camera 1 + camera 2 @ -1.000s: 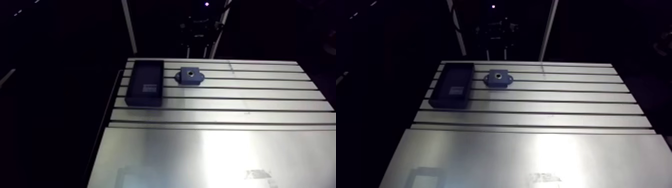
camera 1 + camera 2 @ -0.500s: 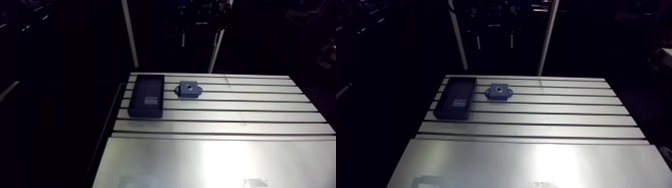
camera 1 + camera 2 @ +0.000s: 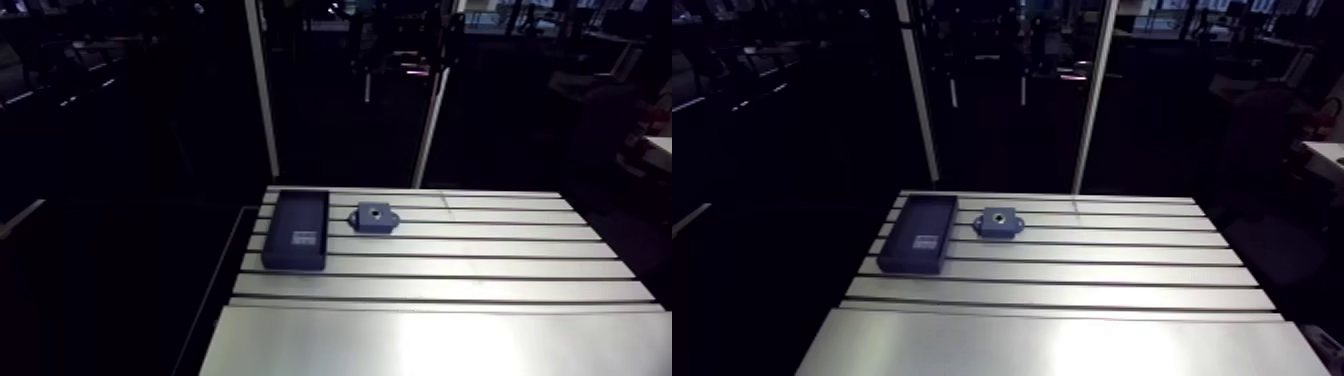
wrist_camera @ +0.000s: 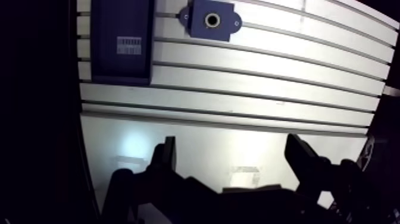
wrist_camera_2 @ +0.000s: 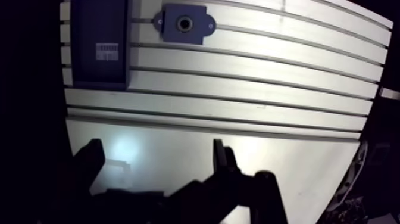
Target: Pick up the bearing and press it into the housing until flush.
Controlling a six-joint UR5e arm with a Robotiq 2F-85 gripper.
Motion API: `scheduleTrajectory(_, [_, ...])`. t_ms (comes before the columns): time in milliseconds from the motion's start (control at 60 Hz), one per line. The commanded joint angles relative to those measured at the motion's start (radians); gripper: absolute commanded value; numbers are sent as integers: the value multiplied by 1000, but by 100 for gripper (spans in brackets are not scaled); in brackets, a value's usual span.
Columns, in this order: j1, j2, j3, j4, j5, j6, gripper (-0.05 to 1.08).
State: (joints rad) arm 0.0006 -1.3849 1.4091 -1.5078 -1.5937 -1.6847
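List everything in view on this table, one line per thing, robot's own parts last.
tray: one, dark blue, rectangular, on the slotted part of the table, ahead of the tool and off to one side.
label: one, pale with dark stripes, on the tray's floor.
housing: one, blue, with a round bore in its middle, on the slotted part, beside the tray but apart from it.
table: one, silver aluminium, slotted where the tray and housing sit, smooth plate under the tool.
tool: one, black, two fingers apart with nothing between them, over the smooth plate, well short of the tray and housing.
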Motion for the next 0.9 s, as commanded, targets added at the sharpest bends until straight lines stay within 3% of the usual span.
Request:
scheduleTrajectory(17, [1, -116, 12, 41, 5, 12, 1])
scheduleTrajectory(317, [-8, -113, 58, 21, 2, 14, 1])
scheduleTrajectory(900, [-10, -101, 47, 1, 4, 13, 1])
